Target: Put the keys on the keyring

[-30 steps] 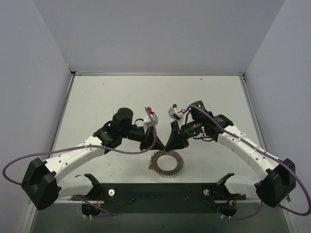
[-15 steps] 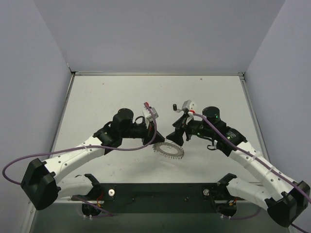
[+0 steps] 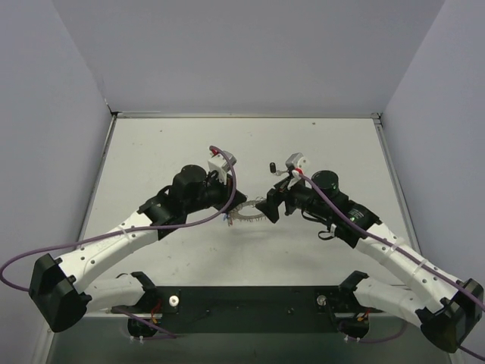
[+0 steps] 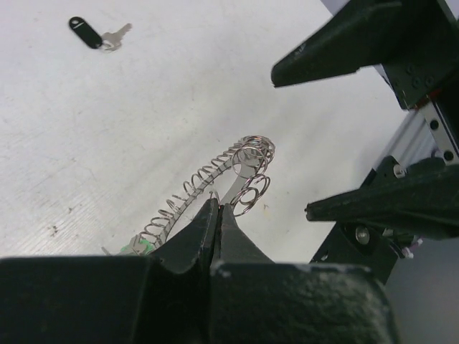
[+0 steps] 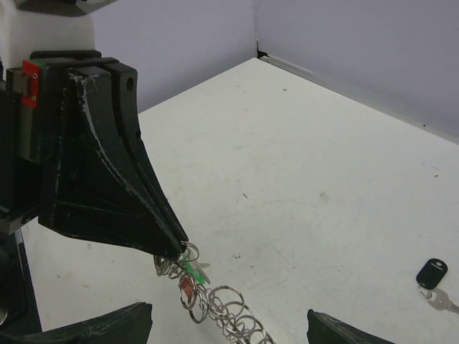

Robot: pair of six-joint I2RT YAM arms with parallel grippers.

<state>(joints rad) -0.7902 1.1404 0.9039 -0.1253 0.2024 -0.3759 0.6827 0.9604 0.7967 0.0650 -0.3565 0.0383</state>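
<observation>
The keyring (image 4: 215,168), a silvery coil-rimmed ring seen edge-on, hangs above the table with my left gripper (image 4: 217,208) shut on its rim. From above the keyring (image 3: 247,214) sits between both grippers. A green key (image 5: 192,271) and a red key (image 5: 186,287) hang on it beside the left fingertips (image 5: 168,244). My right gripper (image 5: 228,313) is open, its fingers (image 4: 337,50) either side of the ring's far end without touching it. A black-headed key (image 5: 431,272) lies loose on the table, also seen as the black key (image 4: 86,32).
The white table (image 3: 151,159) is walled by grey panels on three sides. The loose black key (image 3: 270,167) lies just behind the right gripper (image 3: 267,208). A black base rail (image 3: 250,299) runs along the near edge.
My right gripper has opened and let go of the keyring. The left gripper has carried the ring away from the near edge and turned it edge-on.
</observation>
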